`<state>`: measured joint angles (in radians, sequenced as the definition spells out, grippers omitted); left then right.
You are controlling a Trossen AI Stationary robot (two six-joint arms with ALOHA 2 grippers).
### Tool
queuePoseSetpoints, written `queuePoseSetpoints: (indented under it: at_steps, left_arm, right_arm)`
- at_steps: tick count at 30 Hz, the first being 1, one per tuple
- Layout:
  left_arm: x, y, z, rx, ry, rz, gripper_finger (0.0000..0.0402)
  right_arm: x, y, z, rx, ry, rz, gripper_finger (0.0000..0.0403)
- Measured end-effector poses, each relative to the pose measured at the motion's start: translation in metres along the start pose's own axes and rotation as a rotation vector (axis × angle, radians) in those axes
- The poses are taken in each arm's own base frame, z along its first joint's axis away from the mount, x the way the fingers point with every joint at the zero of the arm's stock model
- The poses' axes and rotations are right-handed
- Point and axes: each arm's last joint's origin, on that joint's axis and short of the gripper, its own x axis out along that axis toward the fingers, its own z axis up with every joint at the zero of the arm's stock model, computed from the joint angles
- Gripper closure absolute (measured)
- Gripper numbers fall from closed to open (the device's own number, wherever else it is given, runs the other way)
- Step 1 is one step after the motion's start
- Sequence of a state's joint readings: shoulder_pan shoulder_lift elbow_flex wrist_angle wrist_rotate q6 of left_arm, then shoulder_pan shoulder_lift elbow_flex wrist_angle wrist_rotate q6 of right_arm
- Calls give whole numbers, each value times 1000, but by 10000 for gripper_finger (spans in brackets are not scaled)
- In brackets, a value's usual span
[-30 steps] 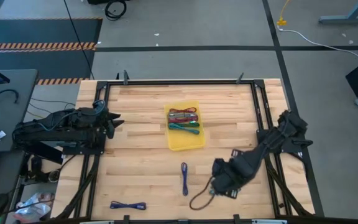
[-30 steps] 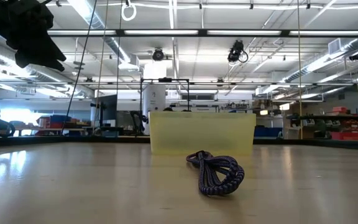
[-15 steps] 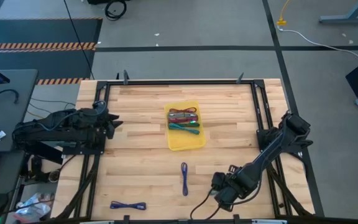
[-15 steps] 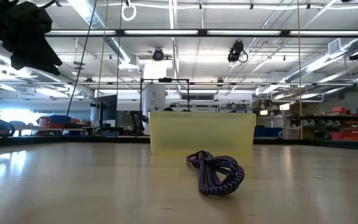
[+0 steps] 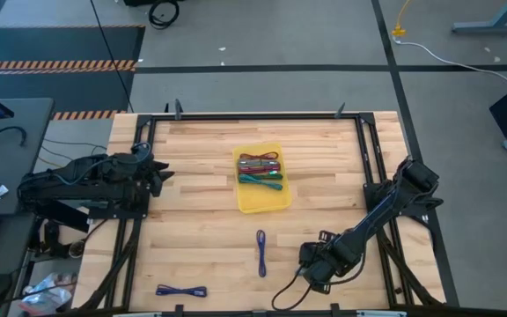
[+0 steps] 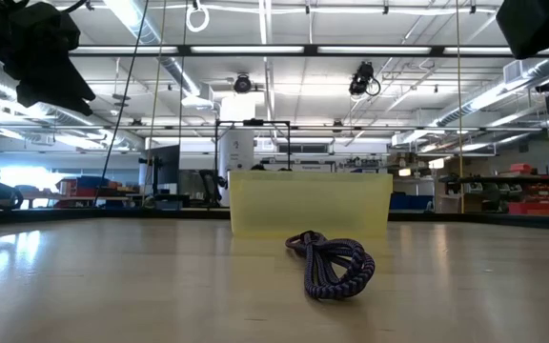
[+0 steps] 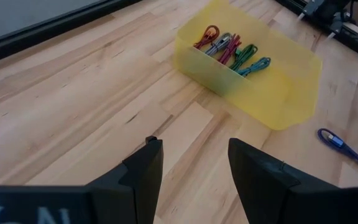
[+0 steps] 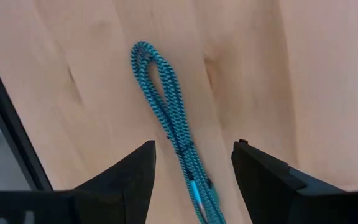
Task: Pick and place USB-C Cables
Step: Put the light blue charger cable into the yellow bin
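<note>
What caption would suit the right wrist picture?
Open right hand hovering over a teal braided cable lying on the wooden table.

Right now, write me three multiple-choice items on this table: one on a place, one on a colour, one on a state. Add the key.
1. The yellow tray sits:
A. mid-table, between the two arms
B. at the table's left edge
C. on the floor

2. The cable in front of the right end effector is:
A. red
B. white
C. teal-blue

3. The right end effector is:
A. shut on the cable
B. open, holding nothing
C. inside the tray

Key: 1 A, as the high view shows the tray in the middle of the table; 2 C, as the right wrist view shows its teal-blue braid; 3 B, as its fingers stand apart with the cable lying flat on the table.
</note>
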<state>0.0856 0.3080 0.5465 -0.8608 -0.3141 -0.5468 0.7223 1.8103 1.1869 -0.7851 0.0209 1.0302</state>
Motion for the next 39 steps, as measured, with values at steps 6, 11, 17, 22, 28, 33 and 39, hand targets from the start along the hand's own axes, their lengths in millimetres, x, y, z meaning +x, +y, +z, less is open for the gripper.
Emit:
queuePoseSetpoints:
  at_steps: [6,11,17,22,28,33,39]
  left_arm:
    - [0,0,0,0,0,0,214]
    - [0,0,0,0,0,0,214]
    - [0,0,0,0,0,0,214]
    - [0,0,0,0,0,0,214]
    - [0,0,0,-1,0,0,214]
    - [0,0,0,-1,0,0,214]
    - [0,0,0,-1,0,0,214]
  right_arm:
    - [5,-1,-1,-6,-9,18,186]
    - [12,-2,-6,-18,0,35,186]
    - [18,-1,-16,2,12,47,186]
    - [26,-6,-21,25,4,41,186]
    - [38,-13,-25,75,-15,73,188]
    - [41,-16,-26,129,-9,61,230]
    - [42,-16,-26,143,-10,61,342]
